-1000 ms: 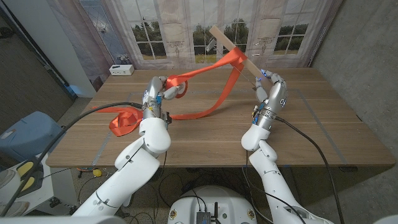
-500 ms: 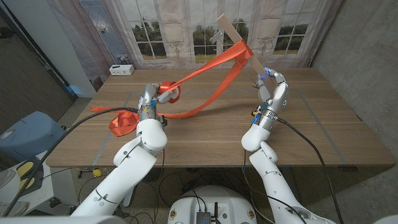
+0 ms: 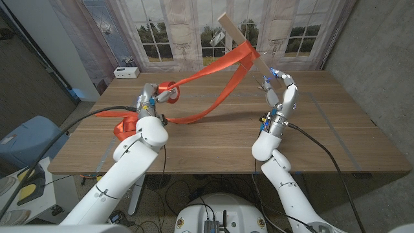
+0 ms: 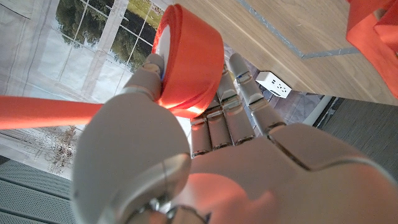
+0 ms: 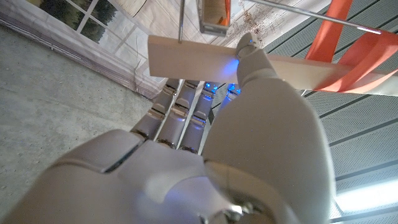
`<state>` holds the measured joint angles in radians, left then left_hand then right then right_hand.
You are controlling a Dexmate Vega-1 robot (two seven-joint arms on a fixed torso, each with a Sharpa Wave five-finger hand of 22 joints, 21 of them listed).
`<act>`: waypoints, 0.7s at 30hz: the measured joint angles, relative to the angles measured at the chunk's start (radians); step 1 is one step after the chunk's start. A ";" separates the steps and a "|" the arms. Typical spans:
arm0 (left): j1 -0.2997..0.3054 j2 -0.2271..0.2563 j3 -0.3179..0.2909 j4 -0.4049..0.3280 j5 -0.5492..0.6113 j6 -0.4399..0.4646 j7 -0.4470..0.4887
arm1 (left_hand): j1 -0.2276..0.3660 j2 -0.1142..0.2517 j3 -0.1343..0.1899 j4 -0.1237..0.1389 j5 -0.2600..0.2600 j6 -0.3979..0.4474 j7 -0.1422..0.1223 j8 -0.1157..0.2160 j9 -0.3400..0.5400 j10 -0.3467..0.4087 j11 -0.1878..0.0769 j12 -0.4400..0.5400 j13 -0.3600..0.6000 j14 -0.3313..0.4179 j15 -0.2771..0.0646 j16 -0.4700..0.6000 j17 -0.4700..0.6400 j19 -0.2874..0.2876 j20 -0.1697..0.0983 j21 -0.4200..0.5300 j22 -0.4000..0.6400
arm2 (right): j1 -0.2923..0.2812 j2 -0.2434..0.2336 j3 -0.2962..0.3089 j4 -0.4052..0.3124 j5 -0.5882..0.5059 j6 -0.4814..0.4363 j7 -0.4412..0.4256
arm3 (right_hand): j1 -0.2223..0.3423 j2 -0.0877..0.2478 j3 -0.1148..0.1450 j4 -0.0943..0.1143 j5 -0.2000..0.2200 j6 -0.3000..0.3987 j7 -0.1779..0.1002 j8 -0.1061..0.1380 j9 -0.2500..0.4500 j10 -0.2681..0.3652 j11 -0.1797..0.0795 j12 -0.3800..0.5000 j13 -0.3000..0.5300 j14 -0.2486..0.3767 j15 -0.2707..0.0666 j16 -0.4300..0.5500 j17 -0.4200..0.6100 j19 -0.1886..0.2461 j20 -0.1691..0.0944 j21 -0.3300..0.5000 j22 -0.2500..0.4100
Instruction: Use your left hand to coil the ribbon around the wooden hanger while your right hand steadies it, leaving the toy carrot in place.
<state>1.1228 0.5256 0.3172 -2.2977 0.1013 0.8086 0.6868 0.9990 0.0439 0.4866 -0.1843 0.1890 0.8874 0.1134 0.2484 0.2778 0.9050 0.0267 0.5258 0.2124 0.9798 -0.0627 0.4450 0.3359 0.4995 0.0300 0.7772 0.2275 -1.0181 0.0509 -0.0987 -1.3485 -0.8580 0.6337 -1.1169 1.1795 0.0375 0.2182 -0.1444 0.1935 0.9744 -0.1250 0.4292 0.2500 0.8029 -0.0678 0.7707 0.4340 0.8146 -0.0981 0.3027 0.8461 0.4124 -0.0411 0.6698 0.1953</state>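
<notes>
My left hand (image 3: 151, 99) grips a roll of orange ribbon (image 3: 169, 90) above the table's left side; the roll (image 4: 189, 59) sits between the thumb and fingers. From the roll the ribbon (image 3: 207, 70) runs up to the wooden hanger (image 3: 240, 40), wraps it, and a loose loop (image 3: 223, 97) drops to the table. My right hand (image 3: 282, 96) holds the hanger's lower end, tilted in the air; its thumb presses the bar (image 5: 199, 59). An orange crumpled heap (image 3: 127, 127) lies near the left edge; it is ribbon.
A small white box (image 3: 126, 72) stands at the table's far left corner. Curtained windows rise behind the table (image 3: 310, 139). A blue chair (image 3: 26, 139) is off the left edge. The hanger's metal hook (image 5: 181, 18) sticks out past the bar.
My left hand has carried the roll leftward, drawing the ribbon straighter toward the hanger. The right hand and the hanger have lifted slightly.
</notes>
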 measured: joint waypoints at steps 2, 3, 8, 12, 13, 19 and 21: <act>-0.012 0.007 0.003 0.000 -0.001 0.009 0.000 | 0.000 0.000 0.000 0.000 0.000 0.000 0.000 0.000 0.000 0.000 0.000 0.000 0.000 0.000 0.000 0.000 0.000 -0.003 -0.003 0.000 0.000 | -0.005 -0.022 -0.026 -0.009 0.000 -0.006 0.000 | 0.000 0.000 0.000 0.000 0.000 0.000 0.000 0.000 0.000 0.000 0.000 0.000 -0.001 0.000 0.000 0.000 0.000 0.000 0.000 0.000 0.000; -0.027 0.014 0.007 0.000 -0.001 0.015 0.000 | 0.000 0.000 0.000 0.000 0.000 0.000 0.000 0.001 0.000 0.000 0.000 0.000 0.000 0.000 0.000 0.000 0.000 -0.003 -0.003 0.000 0.000 | -0.005 -0.022 -0.026 -0.009 -0.001 -0.009 0.000 | 0.000 0.000 0.000 0.000 0.000 0.000 0.000 0.000 0.000 0.000 0.000 0.000 -0.003 0.000 0.000 0.000 0.000 0.000 0.000 0.000 0.000; -0.087 0.045 0.031 0.006 -0.002 0.053 -0.012 | 0.000 0.000 0.000 0.000 0.000 0.000 0.000 0.003 0.000 0.000 0.000 -0.001 0.000 0.000 0.000 -0.001 0.000 -0.003 -0.003 0.008 0.000 | -0.009 -0.067 -0.084 -0.024 -0.015 -0.032 0.000 | 0.000 0.000 -0.002 -0.002 0.000 0.000 0.000 0.000 0.000 0.000 0.000 0.000 -0.004 0.000 0.000 0.000 0.000 -0.004 0.004 0.000 0.000; -0.133 0.067 0.055 0.009 0.006 0.082 -0.026 | 0.000 0.000 0.003 -0.003 0.000 0.002 0.002 0.003 0.000 0.000 0.000 -0.002 0.000 0.000 0.000 -0.001 0.001 -0.009 -0.002 0.008 0.000 | -0.007 -0.101 -0.130 -0.027 -0.018 -0.055 0.000 | 0.000 0.000 -0.002 -0.002 0.000 0.000 0.000 0.000 0.000 0.000 0.000 -0.001 -0.001 0.000 0.000 0.000 0.000 -0.004 0.004 0.000 0.000; -0.152 0.076 0.066 0.010 0.014 0.094 -0.032 | 0.000 0.000 0.003 -0.003 0.000 0.002 0.002 0.003 0.000 0.000 0.000 -0.002 0.000 0.000 0.000 -0.001 0.001 -0.011 -0.003 0.008 0.000 | -0.002 -0.121 -0.157 -0.028 -0.016 -0.061 0.000 | 0.000 0.000 -0.003 -0.003 0.000 0.000 0.000 -0.001 0.000 0.000 0.000 -0.001 0.001 0.000 0.000 0.000 0.000 -0.004 0.004 0.007 0.000; -0.232 0.110 0.119 0.013 0.040 0.134 -0.053 | 0.000 0.000 0.003 -0.003 -0.001 0.002 0.002 0.003 -0.001 0.000 0.000 -0.005 0.000 0.002 -0.002 -0.004 0.001 -0.011 -0.003 0.016 -0.005 | 0.015 -0.183 -0.241 -0.028 0.010 -0.092 0.000 | 0.000 0.000 -0.004 -0.004 0.000 0.000 0.000 -0.001 0.000 0.000 0.000 -0.002 0.001 0.000 0.000 -0.007 0.000 -0.004 0.004 0.008 0.000; -0.261 0.122 0.139 0.013 0.045 0.142 -0.058 | 0.000 0.000 0.003 -0.003 -0.001 0.002 0.001 0.003 -0.002 0.000 0.000 -0.005 0.000 0.002 -0.002 -0.004 0.003 -0.011 -0.003 0.015 -0.005 | 0.015 -0.183 -0.241 -0.028 0.015 -0.098 0.000 | 0.000 0.000 -0.003 -0.004 -0.001 0.000 0.000 -0.001 0.000 0.000 0.000 -0.004 0.001 0.000 0.000 -0.007 0.000 -0.004 0.004 0.008 0.000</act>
<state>0.8617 0.6477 0.4561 -2.2847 0.1465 0.9506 0.6291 0.9992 0.0436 0.4897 -0.1874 0.1883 0.8897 0.1148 0.2517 0.2762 0.9050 0.0266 0.5208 0.2125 0.9820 -0.0646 0.4412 0.3390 0.4889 0.0267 0.7927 0.2229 -1.0030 -0.1317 -0.3401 -1.3770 -0.8431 0.5361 -1.1165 1.1795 0.0375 0.2147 -0.1480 0.1929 0.9744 -0.1250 0.4285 0.2501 0.8027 -0.0681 0.7664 0.4353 0.8146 -0.0981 0.2956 0.8460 0.4087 -0.0372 0.6775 0.1954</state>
